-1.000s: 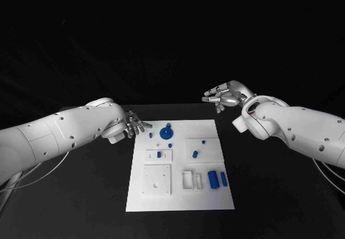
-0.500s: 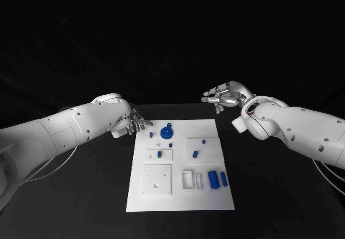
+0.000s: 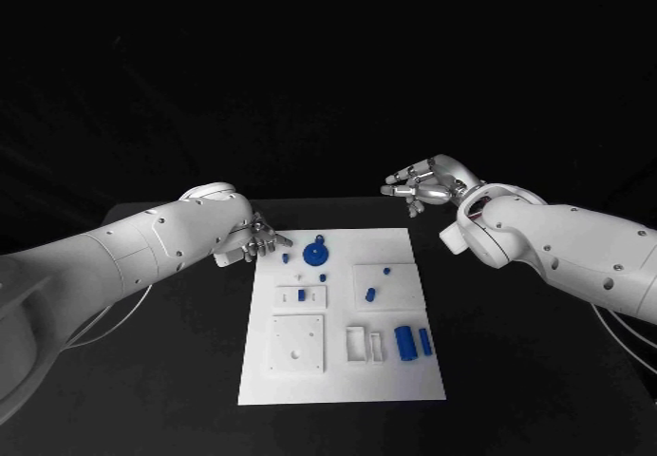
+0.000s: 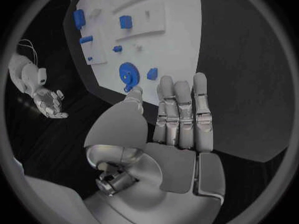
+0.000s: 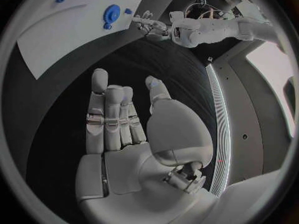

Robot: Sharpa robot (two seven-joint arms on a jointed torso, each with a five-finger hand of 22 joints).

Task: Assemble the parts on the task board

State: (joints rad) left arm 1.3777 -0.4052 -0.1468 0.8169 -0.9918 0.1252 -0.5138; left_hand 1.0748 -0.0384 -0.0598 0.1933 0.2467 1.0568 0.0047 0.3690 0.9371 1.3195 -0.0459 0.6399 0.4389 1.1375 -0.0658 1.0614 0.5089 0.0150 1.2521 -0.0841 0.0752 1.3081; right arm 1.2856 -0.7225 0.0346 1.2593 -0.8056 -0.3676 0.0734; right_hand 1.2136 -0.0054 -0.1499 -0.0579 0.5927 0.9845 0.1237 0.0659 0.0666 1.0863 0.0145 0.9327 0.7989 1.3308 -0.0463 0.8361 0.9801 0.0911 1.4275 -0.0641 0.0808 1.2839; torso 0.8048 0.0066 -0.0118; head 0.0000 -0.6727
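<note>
Where blue parts (image 3: 405,341) dot task board (image 3: 343,380)

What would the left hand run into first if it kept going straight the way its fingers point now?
Probably the small blue part at the task board's far corner, just beyond the left hand's fingertips, with the blue gear beside it. The hand is open and holds nothing; its height above the board is unclear.

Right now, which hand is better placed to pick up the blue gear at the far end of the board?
Left. The left hand hovers open at the task board's far left corner, just beside the blue gear. The right hand is raised beyond the board's far right corner, farther away.
</note>
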